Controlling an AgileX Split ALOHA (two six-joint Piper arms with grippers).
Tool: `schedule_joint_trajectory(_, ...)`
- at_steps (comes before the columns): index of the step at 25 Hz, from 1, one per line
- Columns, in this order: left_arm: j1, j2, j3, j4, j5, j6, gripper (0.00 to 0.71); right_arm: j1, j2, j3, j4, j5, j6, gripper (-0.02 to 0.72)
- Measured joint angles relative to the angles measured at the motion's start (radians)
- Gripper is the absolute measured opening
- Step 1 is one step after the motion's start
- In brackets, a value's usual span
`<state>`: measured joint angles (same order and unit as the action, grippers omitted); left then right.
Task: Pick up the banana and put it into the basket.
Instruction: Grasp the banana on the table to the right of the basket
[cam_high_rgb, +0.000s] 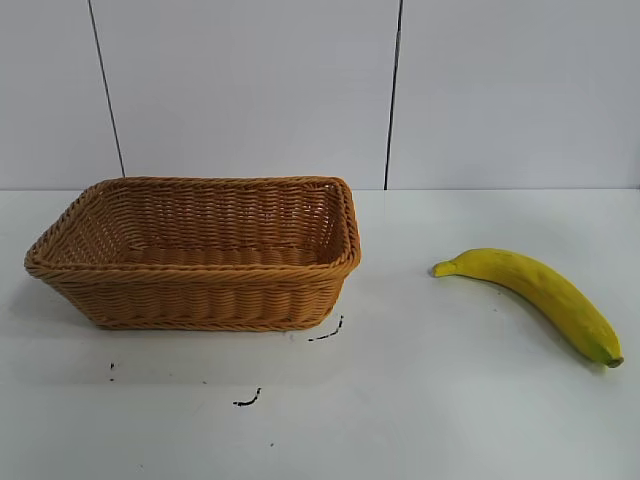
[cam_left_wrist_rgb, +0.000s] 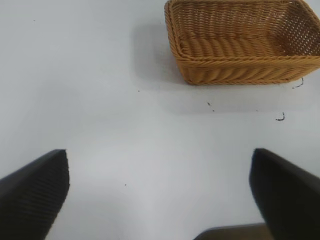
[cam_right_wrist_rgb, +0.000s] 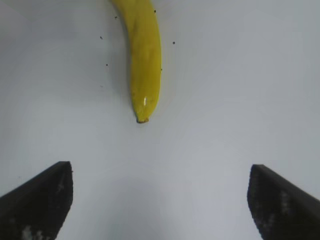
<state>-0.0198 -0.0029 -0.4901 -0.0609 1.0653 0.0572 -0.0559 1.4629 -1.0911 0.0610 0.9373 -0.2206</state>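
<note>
Nothing is done yet: the banana (cam_high_rgb: 535, 297), lower right, is lying outside the basket (cam_high_rgb: 200, 255); the right end effector (cam_right_wrist_rgb: 160, 200) is moving toward it, fingers apart, while the left end effector (cam_left_wrist_rgb: 160, 195) is idling apart.

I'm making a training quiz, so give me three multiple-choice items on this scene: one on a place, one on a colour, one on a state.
1. Where does the long curved yellow banana lie?
A. on the white table
B. in the basket
C. in a tool

2. What colour is the rectangular woven wicker basket?
A. blue
B. light brown
C. black

3. How stands the right tool?
A. shut on the banana
B. shut, holding nothing
C. open

Answers: 1 A, it lies on the table beside the basket. 2 B, the weave is light brown. 3 C, its fingers stand wide apart short of the banana.
</note>
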Motion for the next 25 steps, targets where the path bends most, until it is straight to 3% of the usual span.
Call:
schedule_joint_trajectory(4, 0.000, 0.000, 0.000, 0.000, 0.000, 0.000, 0.695, 0.041, 0.109, -0.083, -0.004, -0.022, -0.114, 0.677)
schedule_joint_trajectory(8, 0.000, 0.000, 0.000, 0.000, 0.000, 0.000, 0.695, 0.104, 0.169, -0.111, -0.004, -0.092, -0.191, 0.677)
schedule_joint_trajectory(13, 0.000, 0.000, 0.000, 0.000, 0.000, 0.000, 0.695, 0.125, 0.221, -0.113, -0.007, -0.180, -0.201, 0.677)
schedule_joint_trajectory(18, 0.000, 0.000, 0.000, 0.000, 0.000, 0.000, 0.695, 0.125, 0.305, -0.113, -0.042, -0.234, -0.164, 0.677)
schedule_joint_trajectory(25, 0.000, 0.000, 0.000, 0.000, 0.000, 0.000, 0.695, 0.125, 0.480, -0.113, -0.044, -0.329, -0.138, 0.677)
